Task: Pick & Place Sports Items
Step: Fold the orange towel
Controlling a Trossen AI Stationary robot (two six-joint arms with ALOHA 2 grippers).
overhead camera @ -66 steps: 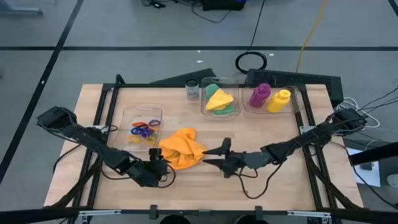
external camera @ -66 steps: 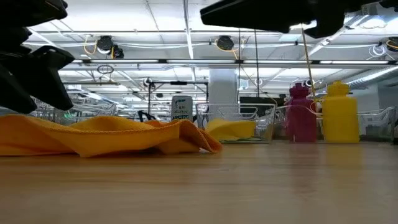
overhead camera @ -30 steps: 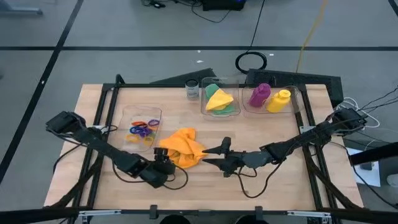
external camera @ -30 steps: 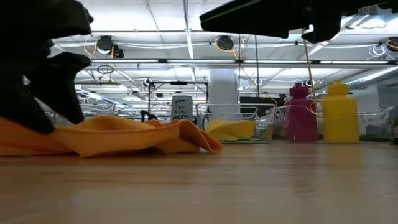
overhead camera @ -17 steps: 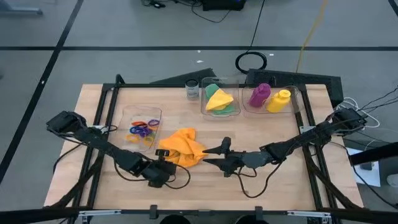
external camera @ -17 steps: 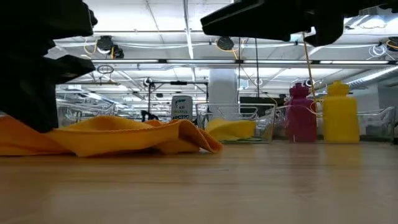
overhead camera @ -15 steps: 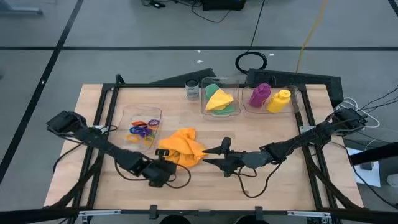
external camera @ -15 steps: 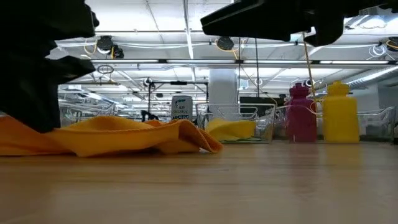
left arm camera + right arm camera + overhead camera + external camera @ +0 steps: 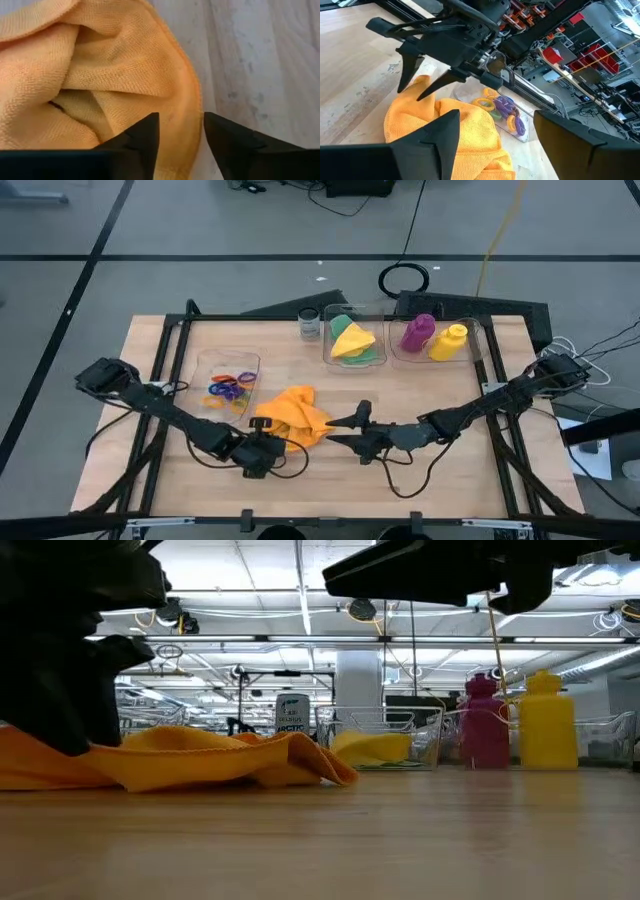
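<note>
Left gripper [image 9: 180, 131], jaws parted, straddles the orange cloth's [image 9: 291, 416] near edge; right gripper [image 9: 342, 431] waits open beside it.

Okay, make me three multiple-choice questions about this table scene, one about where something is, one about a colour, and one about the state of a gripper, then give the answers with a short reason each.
1. Where do the coloured elastic rings lie?
A. In the clear box on the table's left part
B. Loose by the right arm
C. Inside the glass jar

2. What colour is the cloth lying loose on the table?
A. Green
B. Orange
C. Purple

3. How is the left gripper set?
A. Shut on a bottle
B. Raised high above the table
C. Open, fingers astride the cloth's edge

Answers: 1 A, the high view shows them inside the clear box. 2 B, it shows orange in every view. 3 C, the left wrist view shows a gap between the fingers with the hem in it.
</note>
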